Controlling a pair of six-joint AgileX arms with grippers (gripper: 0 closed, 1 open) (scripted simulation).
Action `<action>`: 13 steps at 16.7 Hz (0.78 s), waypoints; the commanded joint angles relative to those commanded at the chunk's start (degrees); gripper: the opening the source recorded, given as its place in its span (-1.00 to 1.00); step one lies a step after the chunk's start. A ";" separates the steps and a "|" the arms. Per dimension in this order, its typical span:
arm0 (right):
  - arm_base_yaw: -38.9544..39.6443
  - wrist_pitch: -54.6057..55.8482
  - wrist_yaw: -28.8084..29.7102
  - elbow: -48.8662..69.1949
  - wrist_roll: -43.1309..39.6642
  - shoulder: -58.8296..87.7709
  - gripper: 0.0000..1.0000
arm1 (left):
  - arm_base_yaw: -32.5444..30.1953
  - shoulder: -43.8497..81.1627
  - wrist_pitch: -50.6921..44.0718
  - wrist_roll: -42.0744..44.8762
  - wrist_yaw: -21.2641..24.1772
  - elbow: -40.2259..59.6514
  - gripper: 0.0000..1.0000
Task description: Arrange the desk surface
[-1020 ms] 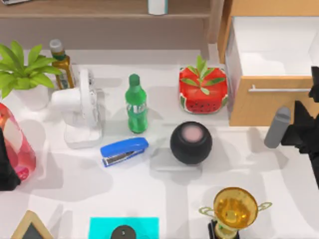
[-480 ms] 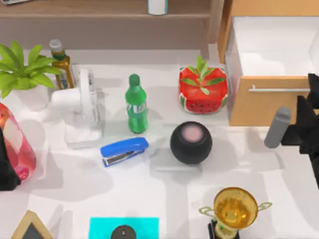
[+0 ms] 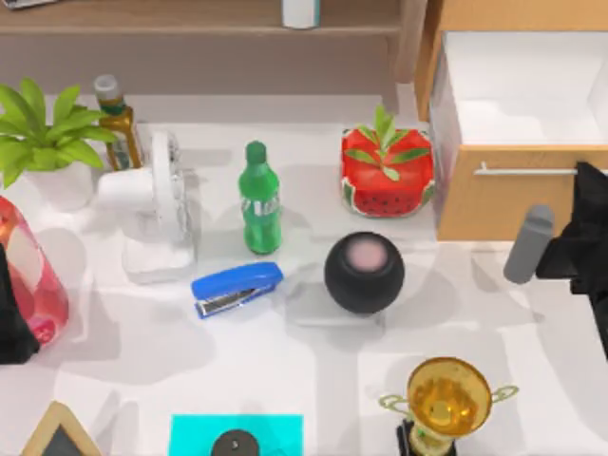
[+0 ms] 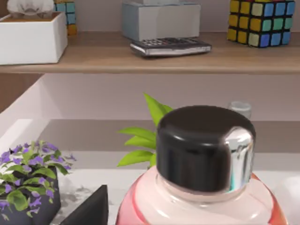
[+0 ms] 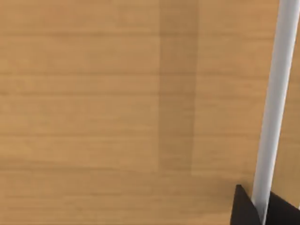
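Trophy (image 3: 446, 404), cyan pad (image 3: 236, 433) and framed board (image 3: 59, 432) cut by the top view's lower edge; red bottle (image 3: 28, 275) by its left

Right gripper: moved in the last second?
Yes. In the top view the right gripper has come down the image along the drawer front, its top now about level with the drawer handle rather than above it.

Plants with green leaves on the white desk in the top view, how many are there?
2. A leafy green plant in a white pot stands at the desk's left edge; a green sprig in the red watermelon-patterned pot stands near the middle, beside the open wooden drawer. Others may be out of frame.
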 joint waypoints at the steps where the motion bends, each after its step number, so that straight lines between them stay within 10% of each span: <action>1: 0.00 0.00 0.00 0.00 0.00 0.00 -1.00 | 0.00 0.00 0.00 0.00 0.00 0.00 1.00; 13: -1.77 -5.03 -2.07 6.97 0.02 2.36 -1.00 | 0.00 0.00 0.00 0.00 0.00 0.00 1.00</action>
